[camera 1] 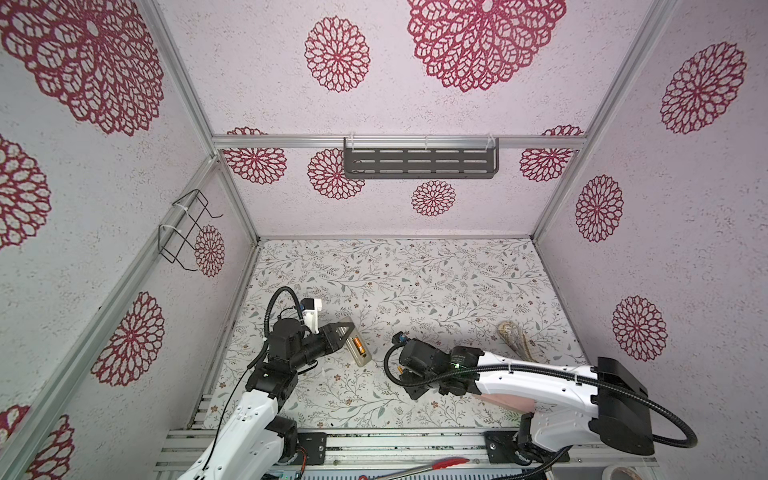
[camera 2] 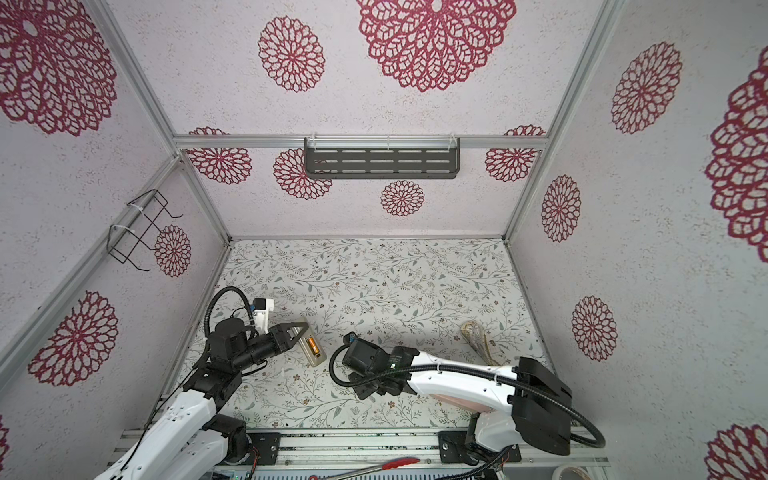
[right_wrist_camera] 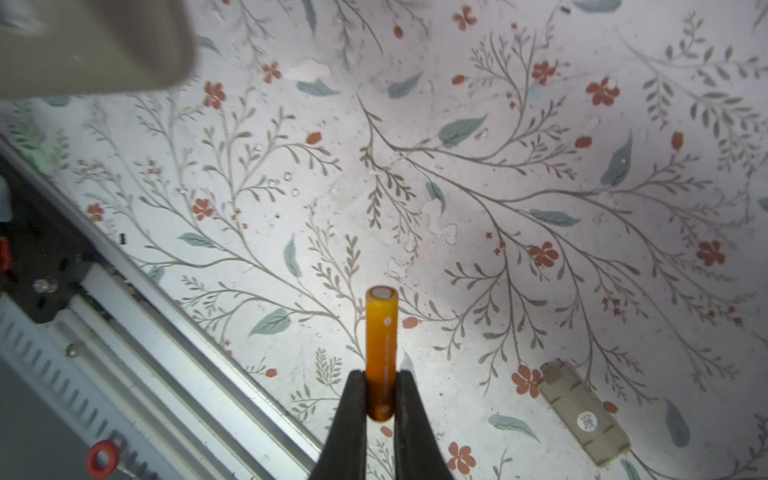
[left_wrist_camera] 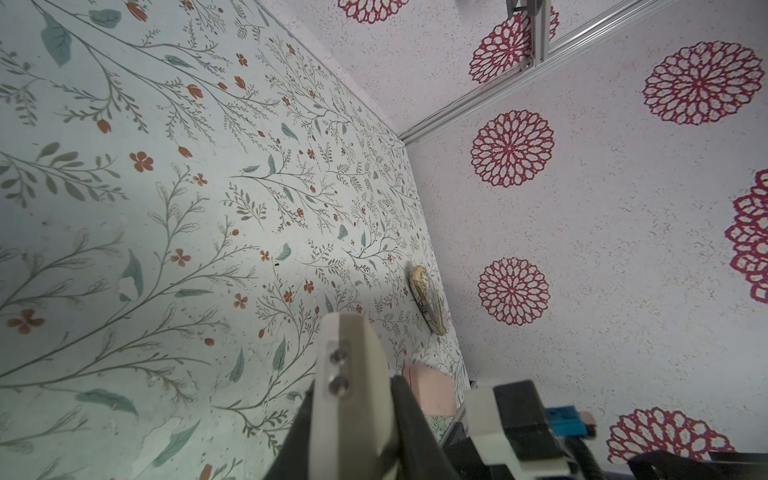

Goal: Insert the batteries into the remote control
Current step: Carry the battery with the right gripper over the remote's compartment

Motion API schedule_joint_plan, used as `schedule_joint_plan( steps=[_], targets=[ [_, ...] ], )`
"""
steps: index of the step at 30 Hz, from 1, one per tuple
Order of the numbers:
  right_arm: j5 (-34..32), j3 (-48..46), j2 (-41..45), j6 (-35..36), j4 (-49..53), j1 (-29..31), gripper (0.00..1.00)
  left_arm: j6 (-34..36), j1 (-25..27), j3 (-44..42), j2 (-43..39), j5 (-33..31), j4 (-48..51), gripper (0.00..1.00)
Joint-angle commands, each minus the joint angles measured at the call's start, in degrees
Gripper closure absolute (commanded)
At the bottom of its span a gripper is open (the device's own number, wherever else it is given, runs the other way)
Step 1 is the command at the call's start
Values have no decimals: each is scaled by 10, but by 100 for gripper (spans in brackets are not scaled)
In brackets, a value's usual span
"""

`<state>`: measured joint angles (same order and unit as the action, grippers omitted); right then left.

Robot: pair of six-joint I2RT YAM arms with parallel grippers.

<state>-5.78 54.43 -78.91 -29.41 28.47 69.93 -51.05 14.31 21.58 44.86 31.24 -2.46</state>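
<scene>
Right wrist view shows the step plainly: the right gripper (right_wrist_camera: pixel 381 384) has its jaws pinched tight on the near end of an orange battery (right_wrist_camera: pixel 381 332), which sticks out ahead of them with its flat metal end facing the camera. It is clear of the desk (right_wrist_camera: pixel 540 187).

Toward the desk's left edge, the left gripper (left_wrist_camera: pixel 353 388) is clamped on one end of the remote (camera 1: pixel 363 360). The remote is turned back-up with its compartment open. A seated battery (camera 1: pixel 358 347) already fills one slot in both top views.

I judge the job about half done, with the last cell being carried. Next, that cell has to travel left to the remote and be turned to lie along the empty slot, poles the right way. Then it must be pressed in while the other arm steadies the remote.

A small grey cover (right_wrist_camera: pixel 582 415) lies apart on the desk, likely the compartment lid.

The right jaws sit under the wrist in both top views. The empty slot's contacts are too small to read. The remote's corner is only a blur in the right wrist view.
</scene>
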Motion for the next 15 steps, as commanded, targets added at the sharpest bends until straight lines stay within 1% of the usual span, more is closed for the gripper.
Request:
schedule_joint_plan(
  steps=[1,8,15],
  targets=[
    [-15,39,27,42,-13,8,100,-6,4,11,6,13,-44,100],
    [-8,101,15,88,-18,6,100,5,39,20,23,2,-62,100],
    [19,164,-28,94,-6,-3,100,18,81,30,32,-7,-66,100]
  ],
)
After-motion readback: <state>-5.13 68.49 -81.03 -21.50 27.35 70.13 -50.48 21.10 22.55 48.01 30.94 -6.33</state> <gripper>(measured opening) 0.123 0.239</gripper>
